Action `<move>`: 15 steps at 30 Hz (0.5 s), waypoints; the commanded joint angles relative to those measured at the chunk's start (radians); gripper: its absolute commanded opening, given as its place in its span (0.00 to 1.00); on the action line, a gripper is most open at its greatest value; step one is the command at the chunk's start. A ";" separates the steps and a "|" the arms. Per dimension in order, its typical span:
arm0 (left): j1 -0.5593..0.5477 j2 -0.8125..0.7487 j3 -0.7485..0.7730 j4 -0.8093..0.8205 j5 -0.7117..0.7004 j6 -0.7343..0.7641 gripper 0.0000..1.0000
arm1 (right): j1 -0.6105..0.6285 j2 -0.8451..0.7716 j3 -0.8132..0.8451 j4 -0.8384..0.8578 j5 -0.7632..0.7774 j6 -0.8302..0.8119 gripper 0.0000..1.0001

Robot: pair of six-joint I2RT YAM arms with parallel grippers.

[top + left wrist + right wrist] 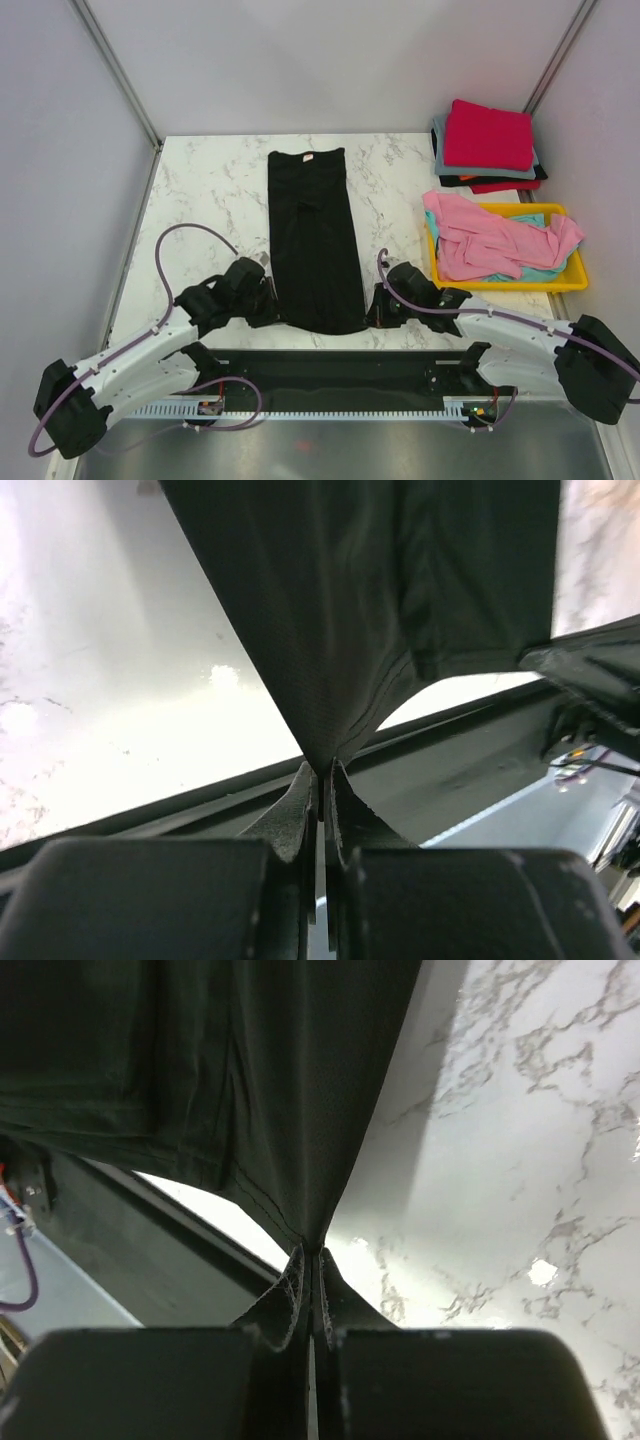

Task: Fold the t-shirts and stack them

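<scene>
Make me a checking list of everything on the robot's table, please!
Surface: white marble table.
Job's things: black t-shirt lies in a long strip in the middle. A folded stack, red on top, sits at the far right corner. A pink tee and a teal tee lie crumpled in the tray.
Clutter: only a yellow tray.
Grippers: the left tool is shut on the black t-shirt's near left corner, and the right tool is shut on its near right corner.
Cables: purple cables loop up from both arms.
Surroundings: plain grey walls.
</scene>
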 commanded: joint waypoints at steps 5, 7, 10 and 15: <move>0.001 0.041 0.287 -0.211 -0.178 0.062 0.02 | -0.007 0.010 0.248 -0.146 0.077 -0.066 0.00; 0.016 0.096 0.364 -0.209 -0.183 0.093 0.02 | -0.045 0.077 0.348 -0.168 0.082 -0.106 0.00; 0.048 0.180 0.457 -0.209 -0.203 0.159 0.02 | -0.114 0.146 0.452 -0.176 0.068 -0.176 0.00; 0.177 0.299 0.571 -0.186 -0.157 0.271 0.02 | -0.189 0.312 0.621 -0.183 0.030 -0.259 0.00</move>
